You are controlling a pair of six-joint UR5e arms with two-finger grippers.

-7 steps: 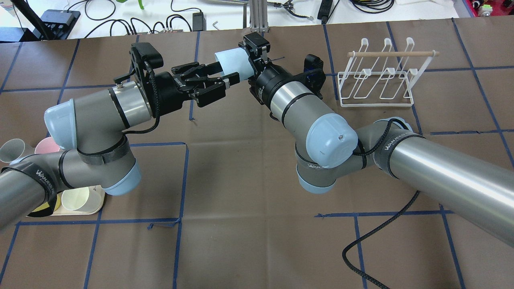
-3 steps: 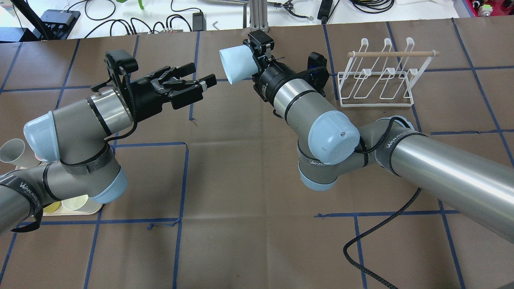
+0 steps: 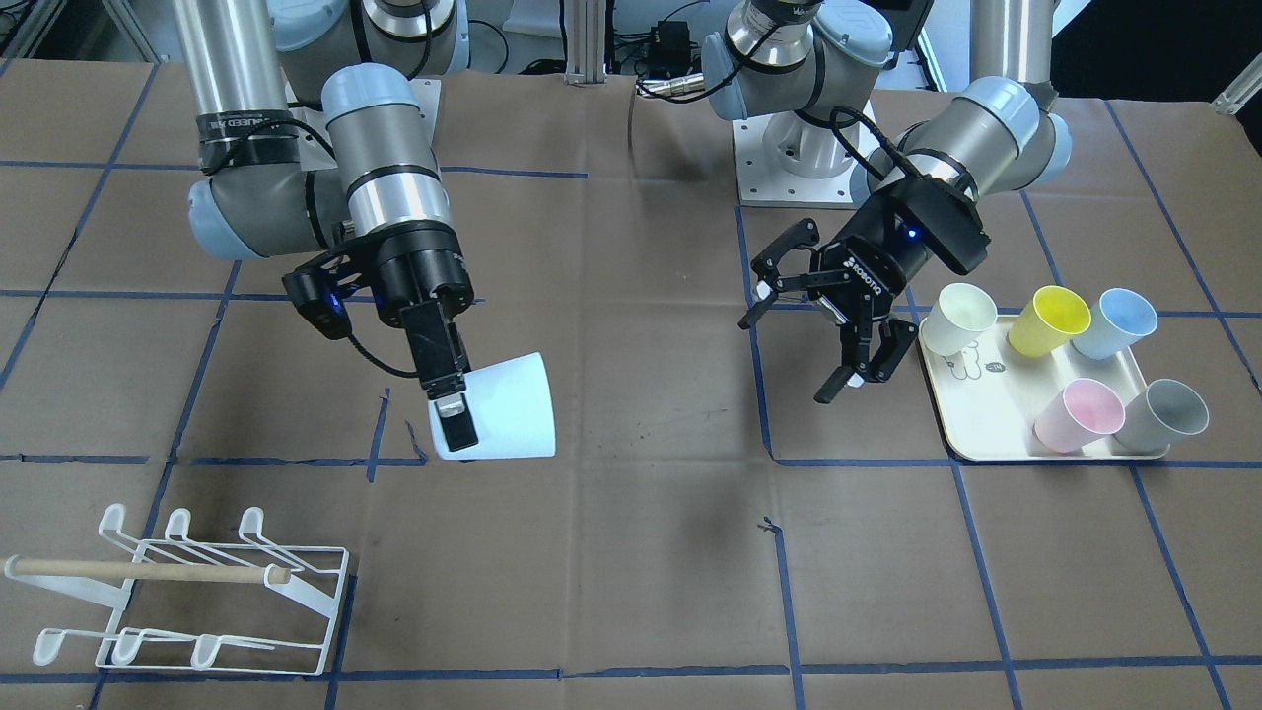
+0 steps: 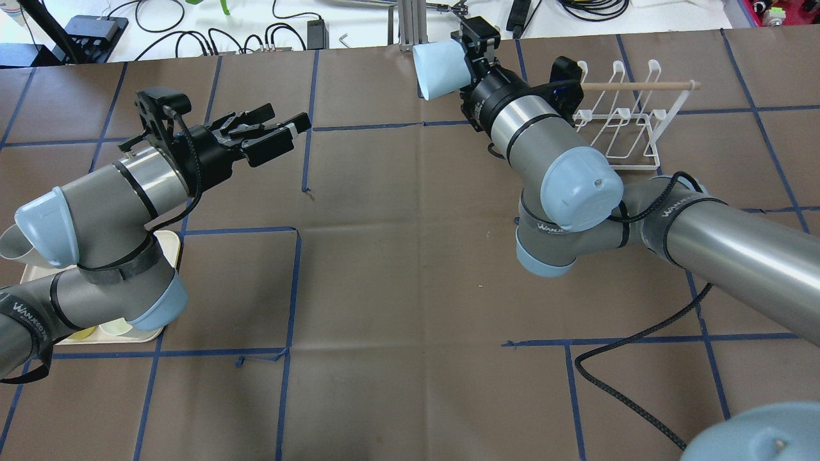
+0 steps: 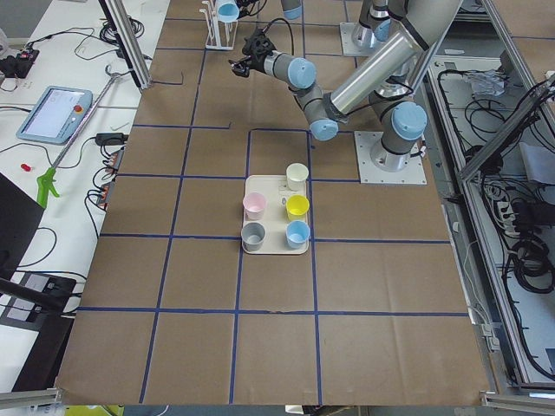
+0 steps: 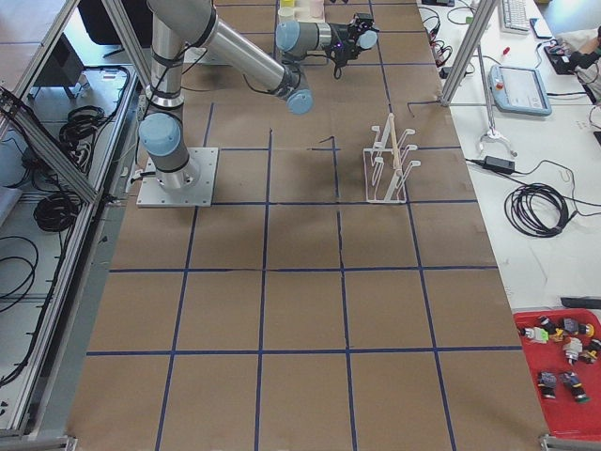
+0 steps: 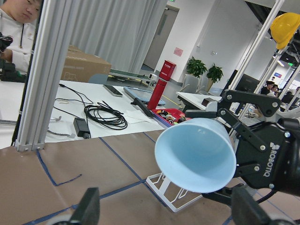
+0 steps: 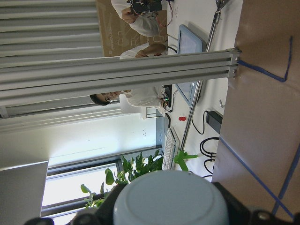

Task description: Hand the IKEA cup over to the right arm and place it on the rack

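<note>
IKEA cup, upper centre of the overhead view, is clamped at its base by the right gripper. This leaves its mouth free, presumably to slip over a prong of the rack, upper right. Left gripper, fingers apart, hangs empty at left.

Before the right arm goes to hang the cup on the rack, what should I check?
1. Cup in right gripper: ok, clamped near its base.
2. Left gripper open, apart from the cup: ok.
3. Rack prongs free: ok.
4. Rack upright: ok.
5. Cup mouth facing a prong: not ok, it points away from the rack.
6. Grip firmness: cannot tell.
</note>
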